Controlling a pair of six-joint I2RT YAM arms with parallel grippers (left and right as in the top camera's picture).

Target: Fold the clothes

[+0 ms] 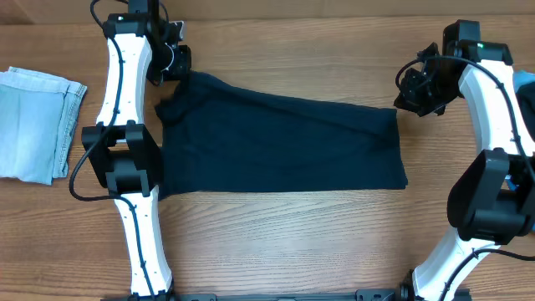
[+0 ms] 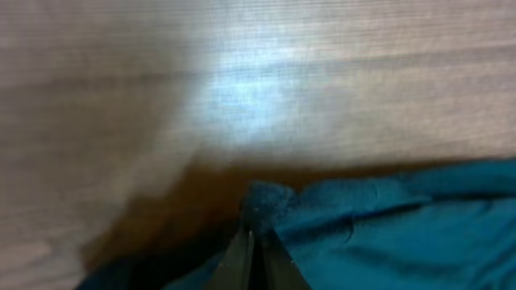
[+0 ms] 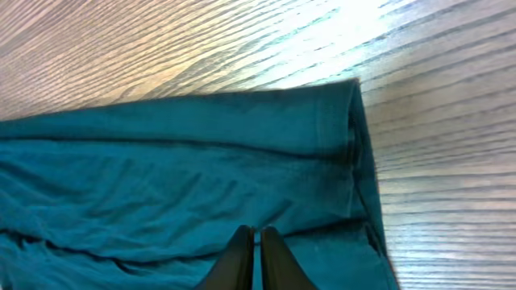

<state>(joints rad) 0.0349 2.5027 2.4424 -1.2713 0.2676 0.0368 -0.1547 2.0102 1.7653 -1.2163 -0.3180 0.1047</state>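
Left tool (image 2: 252, 235): its fingers are being held pressed together, and a bunched corner of the navy garment (image 1: 284, 142) is being pinched between the tips.
Right tool (image 3: 254, 234): its fingers are being held pressed together just over the garment near its far right corner; whether cloth is being caught cannot be told.
Navy garment: it is being supported, spread flat, by the middle of the worktop (image 1: 292, 242), between the two arms.
Pale denim piece (image 1: 33, 125): it is being shown folded at the left edge, well apart from the garment.
Brighter blue piece (image 1: 525, 84): it is being mostly hidden by the right arm.
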